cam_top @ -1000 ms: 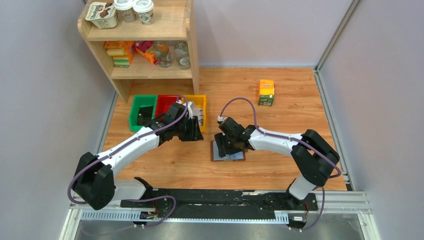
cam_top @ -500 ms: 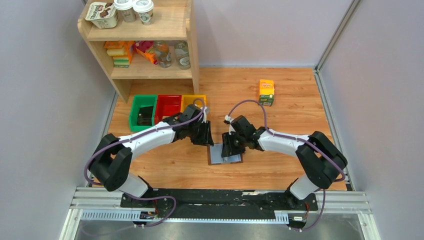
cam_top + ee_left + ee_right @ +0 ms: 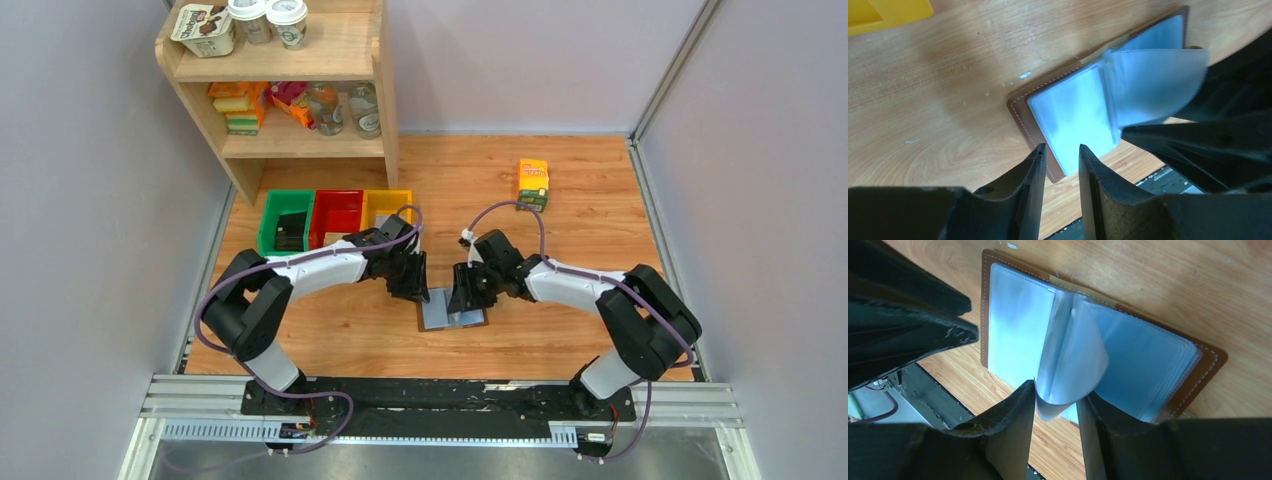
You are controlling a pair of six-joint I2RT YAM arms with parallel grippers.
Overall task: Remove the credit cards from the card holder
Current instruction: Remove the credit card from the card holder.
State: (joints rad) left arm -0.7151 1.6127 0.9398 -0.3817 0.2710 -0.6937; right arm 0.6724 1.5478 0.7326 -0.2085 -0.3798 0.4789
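Observation:
The brown card holder (image 3: 450, 314) lies open on the table, its pale blue sleeves up. It shows in the left wrist view (image 3: 1068, 117) and the right wrist view (image 3: 1143, 360). No card shows in its sleeves. My left gripper (image 3: 413, 287) hovers at its left edge, open and empty (image 3: 1060, 152). My right gripper (image 3: 466, 290) is over its right half, jaws parted (image 3: 1057, 400). One curled sleeve leaf (image 3: 1073, 360) stands up between its fingers. A dark flat thing, maybe a card (image 3: 290, 232), lies in the green bin.
Green (image 3: 268, 222), red (image 3: 336, 200) and yellow (image 3: 388, 197) bins stand left of the holder. An orange-green carton (image 3: 532, 185) stands at the back right. A wooden shelf (image 3: 385, 90) with goods is at the back left. Walls close both sides.
My left gripper has moved from over the yellow bin right and down to the holder's left edge. My right gripper has turned a little, and a sleeve leaf is lifted.

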